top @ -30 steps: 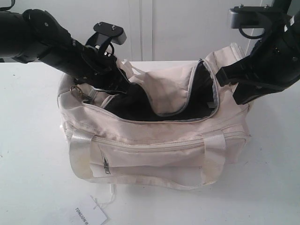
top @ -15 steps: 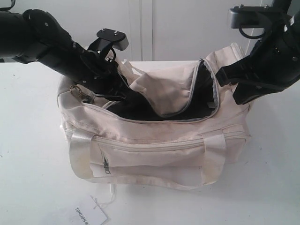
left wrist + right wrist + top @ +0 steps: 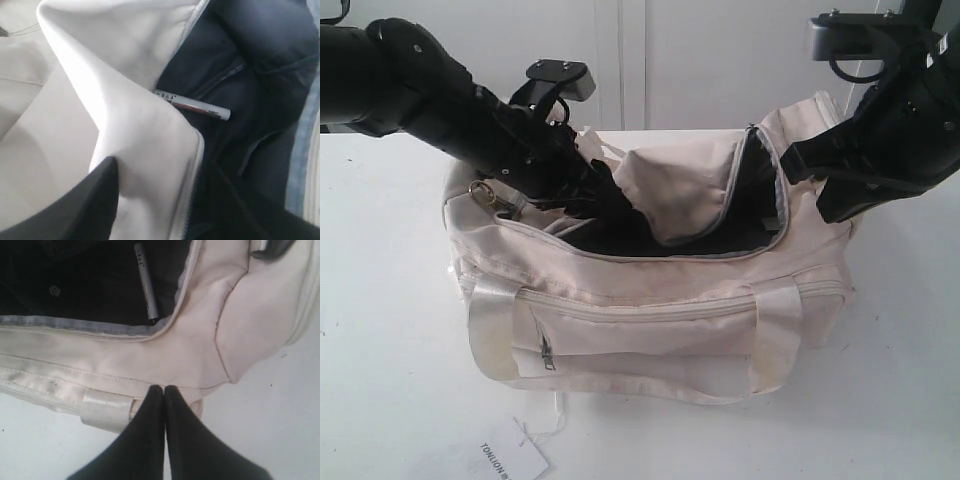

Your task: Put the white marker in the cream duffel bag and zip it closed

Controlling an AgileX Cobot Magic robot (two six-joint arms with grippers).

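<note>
- The cream duffel bag [image 3: 650, 290] is sitting on a white table [image 3: 390, 380] with its curved top zipper undone and the mouth gaping.
- The white marker [image 3: 192, 105] is lying inside the bag on the black lining [image 3: 260, 50]. One end is tucked under a loose cream flap [image 3: 125, 100] and the other end is showing in the open.
- The left arm is reaching into the mouth from the bag's left end. In the exterior view its tip is hiding behind the folded flap.
- The left gripper [image 3: 165, 165] is standing open, its two dark fingers [image 3: 100, 200] spread wide on either side of the flap's zipper edge. It is not clamping anything, and the marker is lying clear of it, deeper in the bag.
- The right gripper [image 3: 164, 388] is hovering at the bag's right end, just by a shiny strap [image 3: 105, 410]. Its jaws are pressing flat together, and nothing is showing between them.
- From the right wrist view, the marker is resting just inside the grey zipper tape, near that end of the opening.
- A gold chain pull [image 3: 485, 193] is hanging at the left end of the top zipper, beside the left arm.
- A paper tag [image 3: 510, 462] is lying on the table in front of the bag, joined to it by a thin string.
</note>
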